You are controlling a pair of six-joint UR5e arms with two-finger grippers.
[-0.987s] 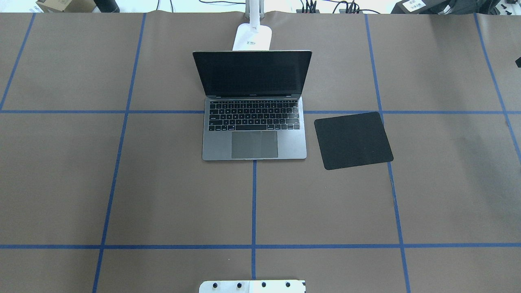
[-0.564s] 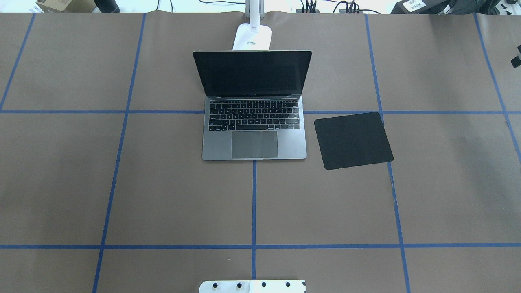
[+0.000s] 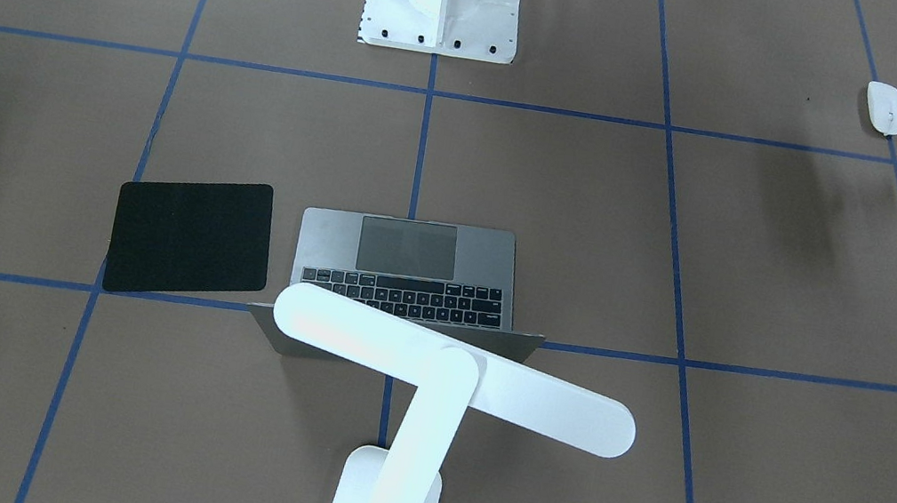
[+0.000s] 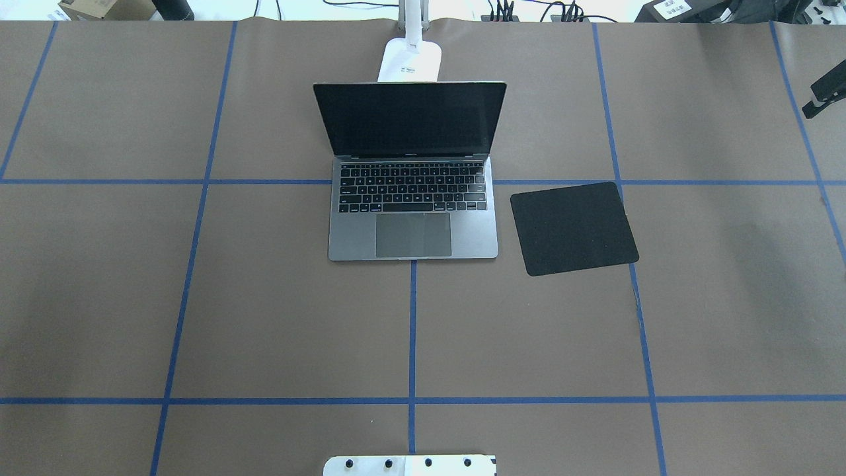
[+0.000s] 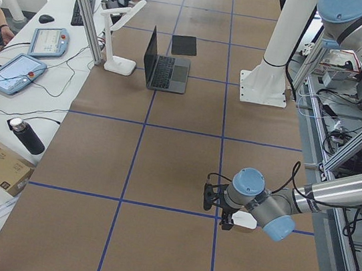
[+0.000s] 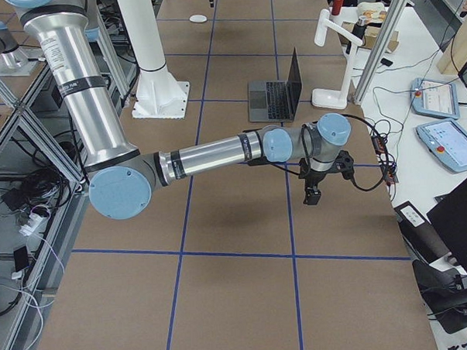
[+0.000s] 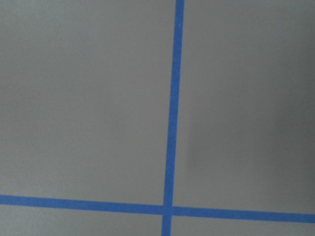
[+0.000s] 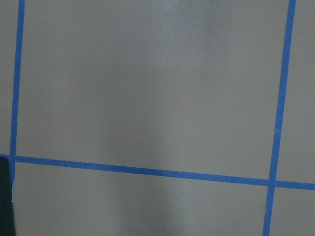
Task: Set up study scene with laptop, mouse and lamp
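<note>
Where lamp (image 3: 453, 380) stands behind laptop (image 3: 492, 260), black mat (image 3: 190, 236) beside

The white flat-bar desk lamp (image 4: 410, 59) has its head cut off past the overhead view's far edge. In the front view its base is clipped, and its long head hides the slim grey aluminium laptop's (image 3: 412, 256) screen. The right gripper (image 4: 823, 98) is cut by the right edge, jaws unreadable. The small white oval mouse (image 5: 245, 220) lies half hidden behind the left arm (image 5: 271, 212).
</note>
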